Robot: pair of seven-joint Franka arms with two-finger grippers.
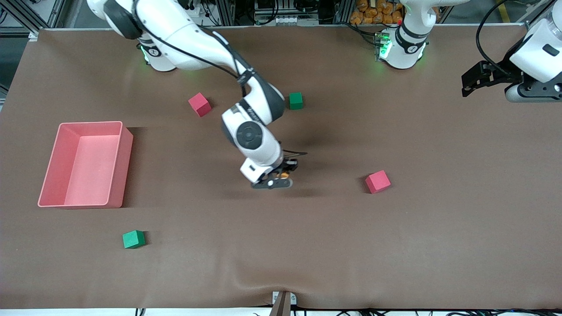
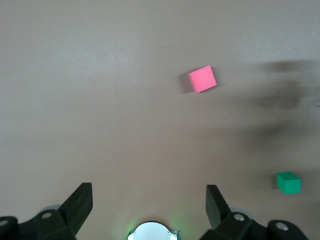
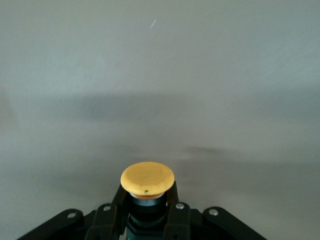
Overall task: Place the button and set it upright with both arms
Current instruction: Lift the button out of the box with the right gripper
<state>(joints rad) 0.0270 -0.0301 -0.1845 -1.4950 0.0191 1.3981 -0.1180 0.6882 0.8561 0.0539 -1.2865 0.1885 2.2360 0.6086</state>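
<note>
The button (image 3: 147, 179) has a round orange cap on a black body. My right gripper (image 3: 147, 202) is shut on that body, with the cap facing the wrist camera. In the front view the right gripper (image 1: 281, 174) hangs low over the middle of the table, and a bit of the orange button (image 1: 286, 175) shows between its fingers. My left gripper (image 1: 469, 85) waits high over the left arm's end of the table. In its own wrist view the left gripper (image 2: 148, 200) is open with nothing between its fingers (image 2: 80, 200).
A pink bin (image 1: 90, 124) stands toward the right arm's end. Red cubes (image 1: 199, 104) (image 1: 378, 181) and green cubes (image 1: 296, 100) (image 1: 133, 239) lie scattered on the brown table. The left wrist view shows a red cube (image 2: 202, 79) and a green cube (image 2: 288, 182).
</note>
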